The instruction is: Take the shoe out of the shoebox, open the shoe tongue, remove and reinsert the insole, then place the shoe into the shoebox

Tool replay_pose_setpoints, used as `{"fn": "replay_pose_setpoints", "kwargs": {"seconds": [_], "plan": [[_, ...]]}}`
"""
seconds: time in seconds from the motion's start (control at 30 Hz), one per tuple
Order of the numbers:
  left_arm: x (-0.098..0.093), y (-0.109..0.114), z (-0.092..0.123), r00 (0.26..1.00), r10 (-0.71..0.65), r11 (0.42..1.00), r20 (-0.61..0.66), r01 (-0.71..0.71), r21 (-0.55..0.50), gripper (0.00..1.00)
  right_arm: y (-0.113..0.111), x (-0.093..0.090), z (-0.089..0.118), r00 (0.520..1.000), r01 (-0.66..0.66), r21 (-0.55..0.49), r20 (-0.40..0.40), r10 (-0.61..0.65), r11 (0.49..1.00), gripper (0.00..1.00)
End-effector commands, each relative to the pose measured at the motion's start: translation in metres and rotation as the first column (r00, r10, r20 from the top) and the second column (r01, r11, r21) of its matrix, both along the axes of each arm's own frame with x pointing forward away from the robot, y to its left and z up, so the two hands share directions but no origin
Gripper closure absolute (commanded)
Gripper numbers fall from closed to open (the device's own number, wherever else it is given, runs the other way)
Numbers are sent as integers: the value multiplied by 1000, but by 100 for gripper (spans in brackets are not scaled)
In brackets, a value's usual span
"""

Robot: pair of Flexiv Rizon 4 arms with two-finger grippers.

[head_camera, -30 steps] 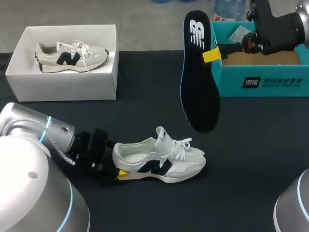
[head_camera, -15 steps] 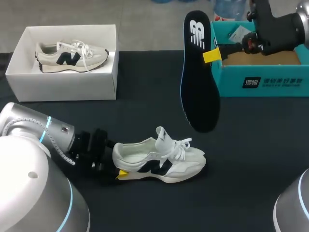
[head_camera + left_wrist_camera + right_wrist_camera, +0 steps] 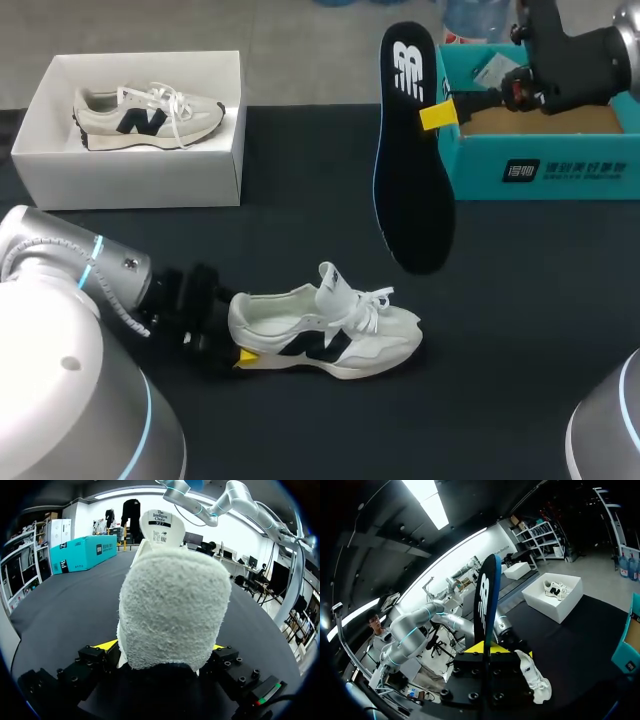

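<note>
A white sneaker with a black logo lies on its sole on the black table, toe to the right, tongue raised. My left gripper sits at its heel; in the left wrist view the fuzzy heel fills the space between the yellow fingertips, which press it from both sides. My right gripper is shut on the edge of the black insole, which hangs upright above the table, beside the teal shoebox. In the right wrist view the insole stands straight up from the gripper.
A white open box at the back left holds a second matching sneaker. The teal shoebox stands at the back right, open. Bare black table lies between the boxes and around the sneaker's toe.
The sneaker and my left gripper have shifted slightly to the left together. The right arm and the insole have not moved.
</note>
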State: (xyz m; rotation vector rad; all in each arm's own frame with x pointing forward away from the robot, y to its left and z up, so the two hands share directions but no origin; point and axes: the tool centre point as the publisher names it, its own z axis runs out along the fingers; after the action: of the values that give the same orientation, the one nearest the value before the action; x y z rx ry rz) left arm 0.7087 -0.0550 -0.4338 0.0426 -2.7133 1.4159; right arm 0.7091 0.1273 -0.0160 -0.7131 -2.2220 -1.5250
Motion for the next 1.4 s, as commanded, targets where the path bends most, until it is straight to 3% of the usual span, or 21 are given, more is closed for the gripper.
{"fn": "replay_pose_setpoints", "kwargs": {"seconds": [0.03, 0.77, 1.2, 1.4], "plan": [[10, 6, -2, 1000, -13, 999, -10, 14, 29, 0, 1, 1, 0, 1000, -1, -3, -2, 1, 1000, 100], [5, 8, -2, 1000, -15, 998, -21, 16, 65, 0, 1, 1, 0, 1000, -1, -3, -2, 1, 1000, 100], [-6, 2, 23, 999, -9, 987, 41, 3, 159, 0, 1, 1, 0, 1000, -1, -3, -2, 1, 1000, 100], [-7, 0, 31, 998, -11, 965, 63, -6, 261, 0, 1, 1, 0, 1000, -1, -3, -2, 1, 1000, 100]]}}
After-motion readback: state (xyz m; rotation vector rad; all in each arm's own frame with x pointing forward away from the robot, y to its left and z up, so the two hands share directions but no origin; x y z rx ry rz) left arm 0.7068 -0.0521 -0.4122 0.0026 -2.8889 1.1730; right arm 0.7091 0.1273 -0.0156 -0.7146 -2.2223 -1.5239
